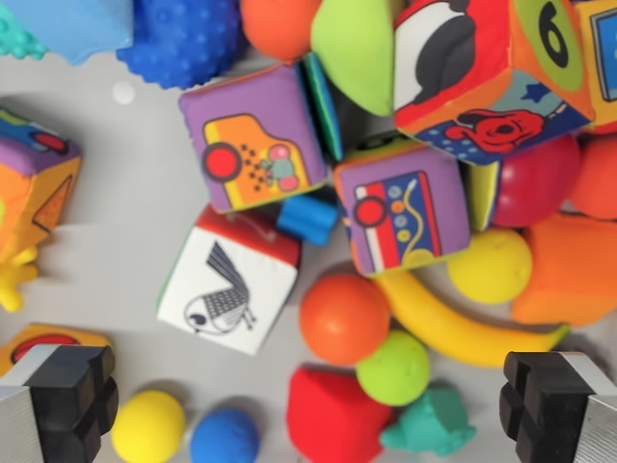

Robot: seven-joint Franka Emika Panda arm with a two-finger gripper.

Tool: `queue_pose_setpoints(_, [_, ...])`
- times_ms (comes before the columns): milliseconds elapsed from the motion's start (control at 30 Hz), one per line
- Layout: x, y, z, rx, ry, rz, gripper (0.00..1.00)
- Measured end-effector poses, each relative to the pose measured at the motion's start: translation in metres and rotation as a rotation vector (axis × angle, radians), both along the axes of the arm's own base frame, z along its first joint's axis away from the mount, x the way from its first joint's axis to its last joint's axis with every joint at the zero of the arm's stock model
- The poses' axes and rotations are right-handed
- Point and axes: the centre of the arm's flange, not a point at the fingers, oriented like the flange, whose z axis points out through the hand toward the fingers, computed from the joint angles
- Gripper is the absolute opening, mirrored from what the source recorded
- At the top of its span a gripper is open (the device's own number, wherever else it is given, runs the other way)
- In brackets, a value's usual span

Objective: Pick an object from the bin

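Observation:
I look straight down into a grey bin full of toys. My gripper is open, its two black fingertips at the bottom corners of the wrist view, with nothing held between them. Between and just above the fingers lie an orange ball, a green ball, a red block and a teal shape. A white cube with a bird picture sits left of the orange ball. A yellow banana curves to its right.
Two purple soft cubes, a large red and orange cube, a blue knobbly ball, a yellow ball, a blue ball and an orange cube crowd the bin.

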Motion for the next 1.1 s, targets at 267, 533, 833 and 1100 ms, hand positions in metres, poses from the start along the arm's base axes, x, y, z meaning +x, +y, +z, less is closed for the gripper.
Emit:
queue_pose_setpoints(267, [0.0, 0.0, 0.0, 0.0, 0.0, 0.0, 1.0])
queue_pose_setpoints(533, [0.0, -0.001, -0.001, 0.0, 0.001, -0.008, 1.0])
queue_pose_setpoints(833, [0.005, -0.009, -0.01, -0.002, 0.002, -0.076, 1.0])
queue_pose_setpoints(1100, [0.013, -0.021, -0.023, -0.003, -0.002, -0.189, 1.0])
